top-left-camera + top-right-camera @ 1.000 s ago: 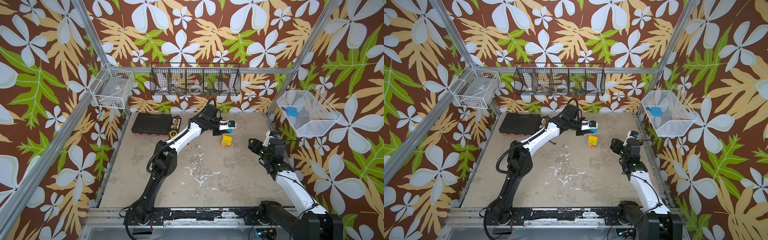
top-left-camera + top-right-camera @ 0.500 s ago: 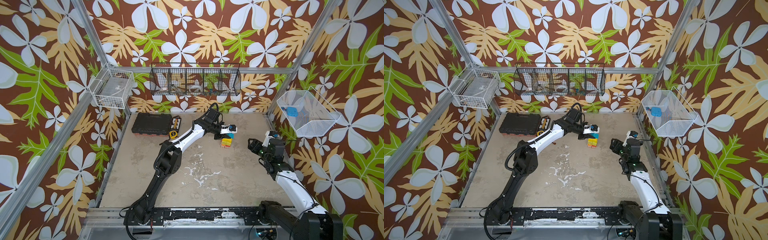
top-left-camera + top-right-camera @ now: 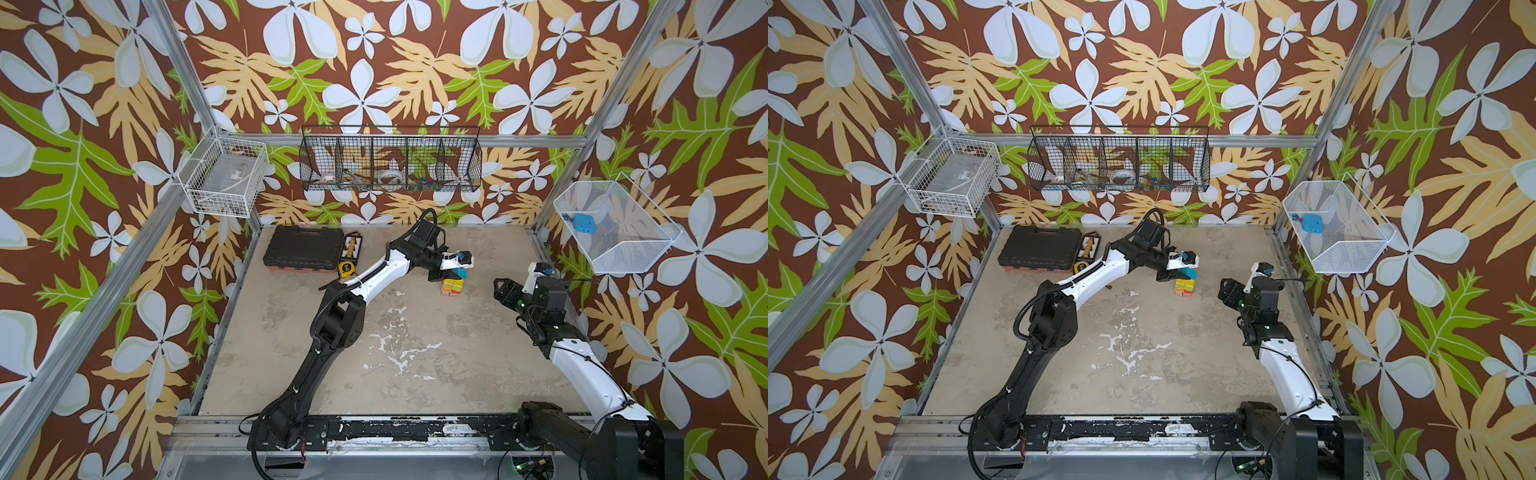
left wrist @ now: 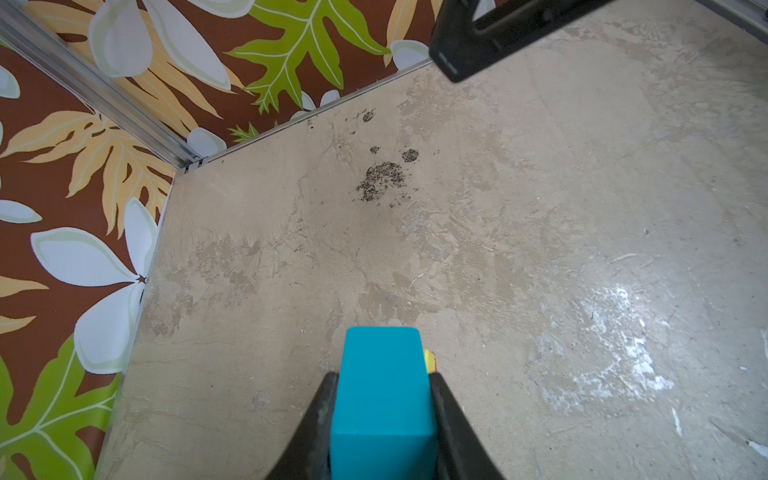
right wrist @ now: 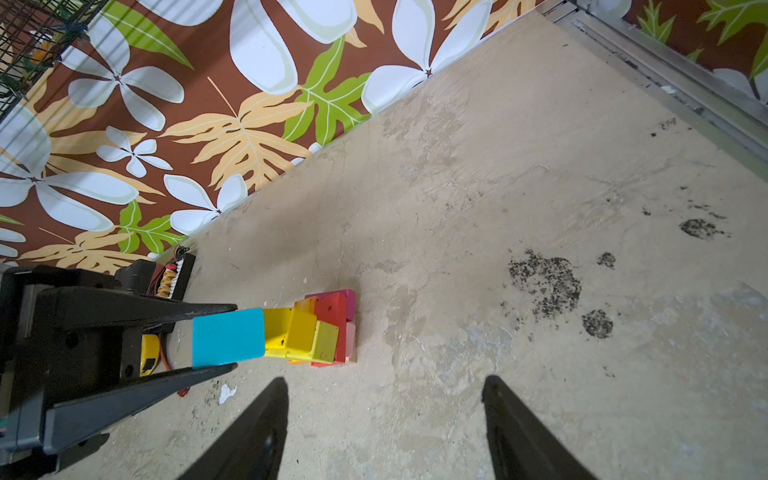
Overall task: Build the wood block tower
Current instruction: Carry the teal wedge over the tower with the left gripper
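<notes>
Teal block [image 5: 227, 337] between left fingers [image 5: 145, 309], against tower [image 5: 328, 328]

Yellow tape measure [image 3: 345, 269] lies beside black case [image 3: 301, 251].

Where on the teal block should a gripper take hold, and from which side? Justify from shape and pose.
Grip the teal block across its two flat, parallel side faces, at the end away from the tower, coming from above. The left gripper holds it so, leaving its lower end free to meet the yellow block.
</notes>
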You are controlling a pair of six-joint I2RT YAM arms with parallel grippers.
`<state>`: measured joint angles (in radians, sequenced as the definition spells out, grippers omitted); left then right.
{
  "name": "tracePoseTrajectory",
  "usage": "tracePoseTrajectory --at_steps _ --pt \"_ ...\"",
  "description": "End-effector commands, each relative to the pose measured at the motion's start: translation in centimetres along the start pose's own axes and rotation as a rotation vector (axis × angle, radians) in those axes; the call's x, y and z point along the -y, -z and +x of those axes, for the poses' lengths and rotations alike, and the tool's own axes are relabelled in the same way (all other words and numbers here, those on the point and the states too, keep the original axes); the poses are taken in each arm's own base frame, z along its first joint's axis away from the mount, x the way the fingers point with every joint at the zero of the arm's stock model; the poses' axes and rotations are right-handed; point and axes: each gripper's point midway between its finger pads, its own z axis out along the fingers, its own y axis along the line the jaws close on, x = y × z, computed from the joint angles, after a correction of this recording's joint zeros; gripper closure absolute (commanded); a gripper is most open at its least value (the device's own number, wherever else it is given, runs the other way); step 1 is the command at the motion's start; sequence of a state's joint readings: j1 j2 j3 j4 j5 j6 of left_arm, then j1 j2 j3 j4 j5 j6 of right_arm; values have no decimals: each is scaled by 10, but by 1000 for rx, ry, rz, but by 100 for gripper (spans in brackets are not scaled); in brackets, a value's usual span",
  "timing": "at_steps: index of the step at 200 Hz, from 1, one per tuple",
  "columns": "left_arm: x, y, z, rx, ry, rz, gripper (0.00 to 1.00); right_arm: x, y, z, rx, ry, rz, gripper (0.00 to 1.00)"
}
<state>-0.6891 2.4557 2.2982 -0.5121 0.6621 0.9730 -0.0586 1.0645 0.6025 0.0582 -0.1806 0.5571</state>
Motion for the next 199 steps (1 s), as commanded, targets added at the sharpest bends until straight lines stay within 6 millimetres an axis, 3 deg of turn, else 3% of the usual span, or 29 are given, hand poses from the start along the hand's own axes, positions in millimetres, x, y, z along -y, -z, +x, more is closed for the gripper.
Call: tracePoseTrajectory --at_steps 1,107,145,199 --pt "4 -3 4 3 9 18 100 -5 0 -7 23 7 -16 27" --pt "0 -5 8 -11 5 -1 100 -5 -2 -5 11 6 -21 27" --pt "0 -6 10 -14 5 -7 82 -5 -4 -3 3 5 -22 27" --pt "-6 -5 8 -11 7 -43 65 -5 -4 -3 2 5 -25 27"
